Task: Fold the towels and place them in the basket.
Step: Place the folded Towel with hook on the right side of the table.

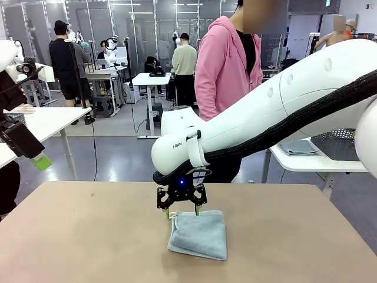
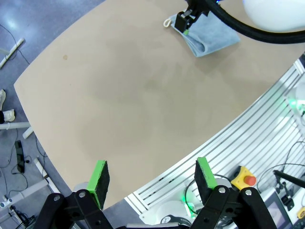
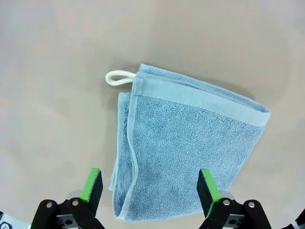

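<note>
- Blue-grey towel [image 1: 199, 234] lies folded on the counter [image 1: 88, 236], not yet put away
- Right claw [image 1: 182, 212] hovers over it, jaws apart
- Left claw [image 2: 152, 179] apart, empty

Front: left gripper [image 1: 41, 160] clipped by frame edge, one green pad visible. Right arm [image 1: 283, 112] blocks part of the basket [image 1: 344, 144] on the far bench [image 1: 300, 164]. Left wrist: towel [image 2: 212, 42] partly under that arm's cable [image 2: 267, 33]; whether the jaws touch the towel is unclear.
</note>
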Available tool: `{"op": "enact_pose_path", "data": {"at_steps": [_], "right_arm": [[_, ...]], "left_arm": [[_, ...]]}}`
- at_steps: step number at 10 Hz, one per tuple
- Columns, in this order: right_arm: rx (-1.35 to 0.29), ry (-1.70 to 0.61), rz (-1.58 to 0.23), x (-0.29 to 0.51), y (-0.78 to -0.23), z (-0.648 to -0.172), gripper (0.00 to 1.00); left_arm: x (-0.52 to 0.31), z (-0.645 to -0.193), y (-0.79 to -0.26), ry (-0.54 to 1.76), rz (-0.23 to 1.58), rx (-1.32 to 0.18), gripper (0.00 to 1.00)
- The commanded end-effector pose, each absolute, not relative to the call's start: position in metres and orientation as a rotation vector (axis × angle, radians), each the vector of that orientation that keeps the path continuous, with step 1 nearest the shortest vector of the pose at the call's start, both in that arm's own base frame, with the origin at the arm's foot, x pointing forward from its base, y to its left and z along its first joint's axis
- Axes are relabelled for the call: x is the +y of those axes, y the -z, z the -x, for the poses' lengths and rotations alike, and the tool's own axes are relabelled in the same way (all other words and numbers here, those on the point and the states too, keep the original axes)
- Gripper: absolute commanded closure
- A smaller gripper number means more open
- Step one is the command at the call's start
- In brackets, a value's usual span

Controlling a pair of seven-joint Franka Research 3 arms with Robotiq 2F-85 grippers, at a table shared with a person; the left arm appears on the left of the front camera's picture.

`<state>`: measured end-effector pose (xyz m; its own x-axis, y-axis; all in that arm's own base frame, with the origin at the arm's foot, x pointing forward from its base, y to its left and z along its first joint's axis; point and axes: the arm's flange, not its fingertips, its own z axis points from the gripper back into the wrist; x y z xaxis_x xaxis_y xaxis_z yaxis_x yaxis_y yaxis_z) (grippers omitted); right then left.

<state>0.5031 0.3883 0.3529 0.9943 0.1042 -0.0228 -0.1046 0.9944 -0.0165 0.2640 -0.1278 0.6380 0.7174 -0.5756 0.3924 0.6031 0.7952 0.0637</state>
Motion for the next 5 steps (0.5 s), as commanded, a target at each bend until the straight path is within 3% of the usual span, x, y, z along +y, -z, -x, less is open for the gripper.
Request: {"op": "enact_pose_path", "data": {"at_steps": [1, 5], "right_arm": [[-0.004, -0.134, -0.029, 0.371, -0.378, -0.479, 0.00], [-0.130, -0.025, -0.270, 0.264, -0.413, -0.419, 0.00]], "left_arm": [[-0.129, -0.265, -0.641, 0.645, 0.075, -0.413, 0.10], [-0.129, -0.265, -0.641, 0.645, 0.075, -0.413, 0.10]]}}
